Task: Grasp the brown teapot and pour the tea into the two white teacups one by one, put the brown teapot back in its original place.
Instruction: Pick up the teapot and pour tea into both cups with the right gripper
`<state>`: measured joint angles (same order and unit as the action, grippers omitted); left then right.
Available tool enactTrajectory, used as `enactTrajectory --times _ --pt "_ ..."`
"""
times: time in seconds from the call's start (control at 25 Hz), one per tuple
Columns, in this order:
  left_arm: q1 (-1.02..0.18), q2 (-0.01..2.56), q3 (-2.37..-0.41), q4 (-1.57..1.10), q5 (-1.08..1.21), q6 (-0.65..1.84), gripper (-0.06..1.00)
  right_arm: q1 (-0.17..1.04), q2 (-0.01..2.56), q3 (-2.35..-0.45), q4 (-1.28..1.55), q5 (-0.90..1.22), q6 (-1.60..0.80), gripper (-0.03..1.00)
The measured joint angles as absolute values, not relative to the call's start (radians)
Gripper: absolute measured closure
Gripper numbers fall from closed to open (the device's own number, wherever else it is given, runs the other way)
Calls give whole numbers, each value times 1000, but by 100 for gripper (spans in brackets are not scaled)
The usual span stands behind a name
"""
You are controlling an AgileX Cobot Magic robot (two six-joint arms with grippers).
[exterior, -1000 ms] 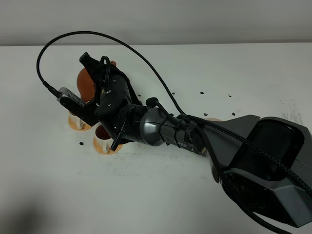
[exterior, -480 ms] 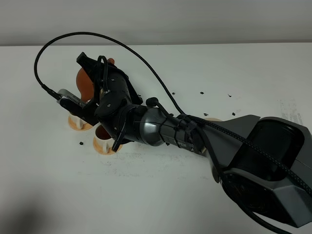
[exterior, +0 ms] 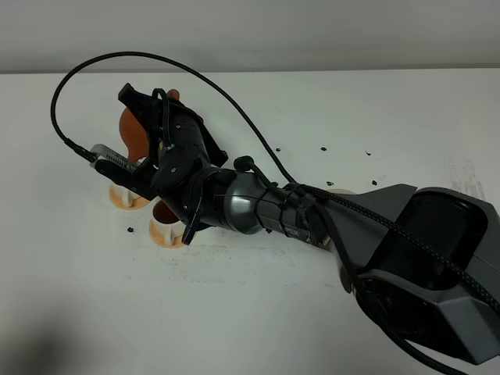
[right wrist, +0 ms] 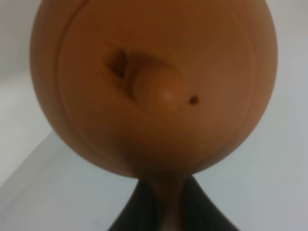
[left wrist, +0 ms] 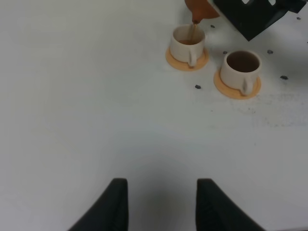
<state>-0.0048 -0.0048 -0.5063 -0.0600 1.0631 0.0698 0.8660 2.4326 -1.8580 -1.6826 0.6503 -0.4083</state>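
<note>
My right gripper [exterior: 150, 117] reaches across to the far left and is shut on the handle of the brown teapot [exterior: 130, 131], which is tipped over the two white teacups. In the right wrist view the teapot [right wrist: 154, 82] fills the frame, its handle between my fingers [right wrist: 144, 207]. In the left wrist view the spout [left wrist: 198, 8] pours a thin stream of tea [left wrist: 193, 32] into the farther teacup [left wrist: 186, 42]. The nearer teacup [left wrist: 242, 68] holds dark tea. Both stand on orange saucers. My left gripper [left wrist: 161, 207] is open and empty, well short of the cups.
The right arm covers part of both cups [exterior: 125, 197] in the high view. The pale beige dish [exterior: 341, 191] peeks out behind the arm at mid table. Small dark specks [exterior: 324, 148] lie scattered on the white table [exterior: 94, 297]. A black cable [exterior: 94, 62] loops above the gripper.
My right gripper and the teapot have shifted slightly up and to the left over the cups. The cups have not moved.
</note>
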Motion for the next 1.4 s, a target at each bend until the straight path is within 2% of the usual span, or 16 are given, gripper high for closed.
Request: enactTrajectory --times 1.4 --pt "-5 -5 -506 -60 1063 70 58 866 2433 -1858 -1723 614 -431 85"
